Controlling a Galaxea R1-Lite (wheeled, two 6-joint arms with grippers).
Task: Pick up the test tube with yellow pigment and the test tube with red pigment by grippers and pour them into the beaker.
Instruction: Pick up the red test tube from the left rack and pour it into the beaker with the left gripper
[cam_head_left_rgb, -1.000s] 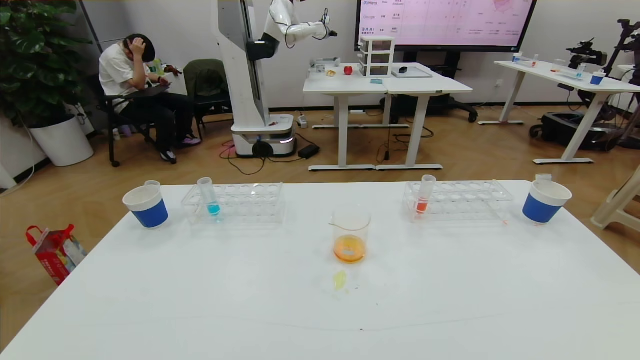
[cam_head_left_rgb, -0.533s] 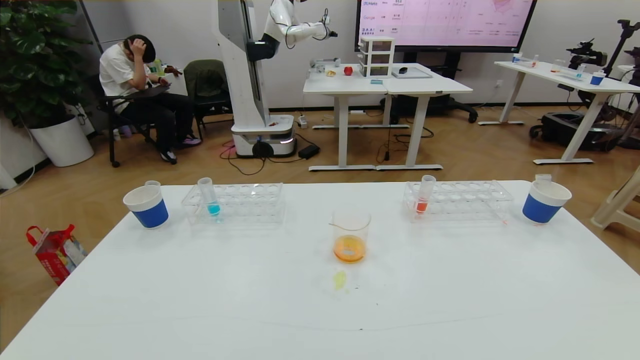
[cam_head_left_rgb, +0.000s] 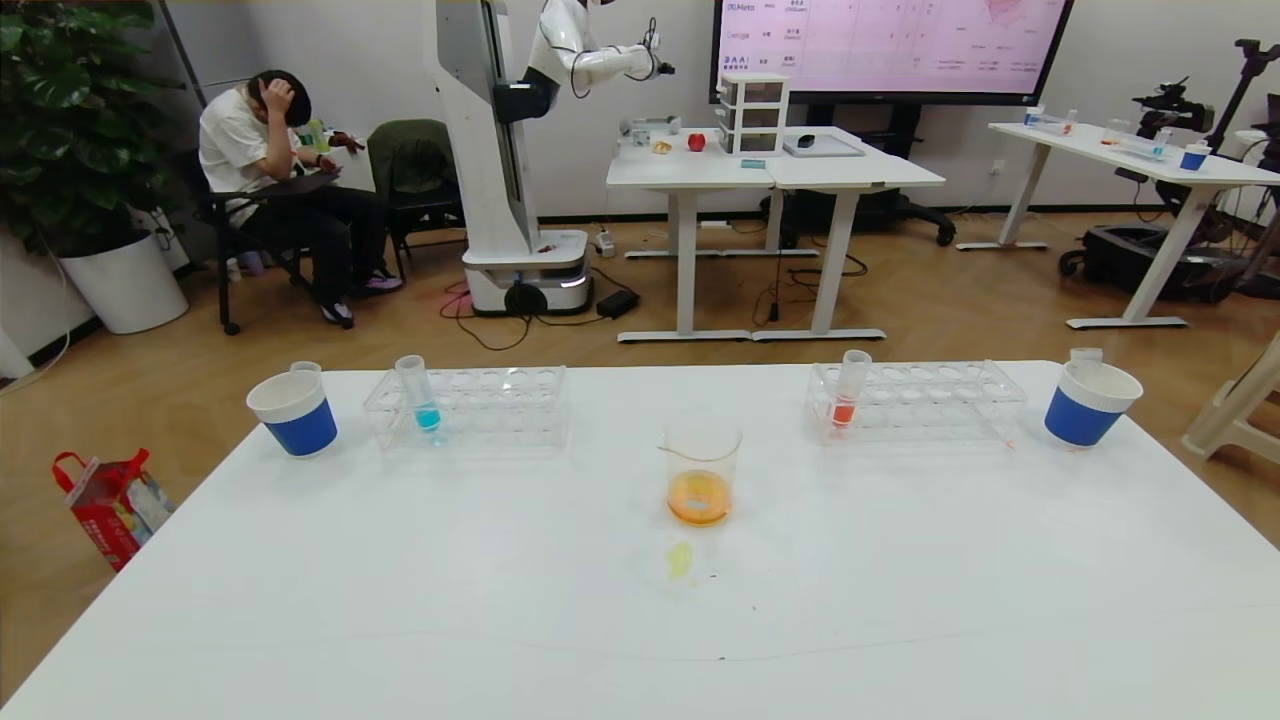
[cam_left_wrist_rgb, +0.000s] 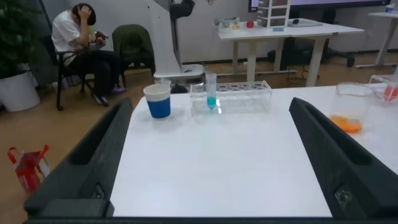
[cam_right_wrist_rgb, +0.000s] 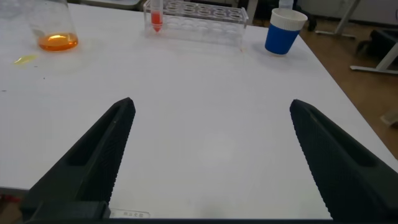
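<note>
Nearest, both grippers, left (cam_left_wrist_rgb: 205, 162) and right (cam_right_wrist_rgb: 208, 158), hover low over the surface (cam_head_left_rgb: 400, 580), fingers spread wide and empty. Beyond a yellow spill (cam_head_left_rgb: 679, 559), the beaker (cam_head_left_rgb: 700, 470) holds orange liquid, suggesting pouring is done. Farther, a red-pigment tube (cam_head_left_rgb: 848, 390) stands racked; no yellow tube shows.

both the left hand (cam_left_wrist_rgb: 205, 162) and the right hand (cam_right_wrist_rgb: 208, 162) have two long, matte black, tapering fingers with ridged inner edges.

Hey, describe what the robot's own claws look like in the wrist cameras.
Only the fingers show. The left claw has two long, matte black fingers tapering to points. The right claw matches, with fine ridges along its fingers' inner edges. No cables are visible.
</note>
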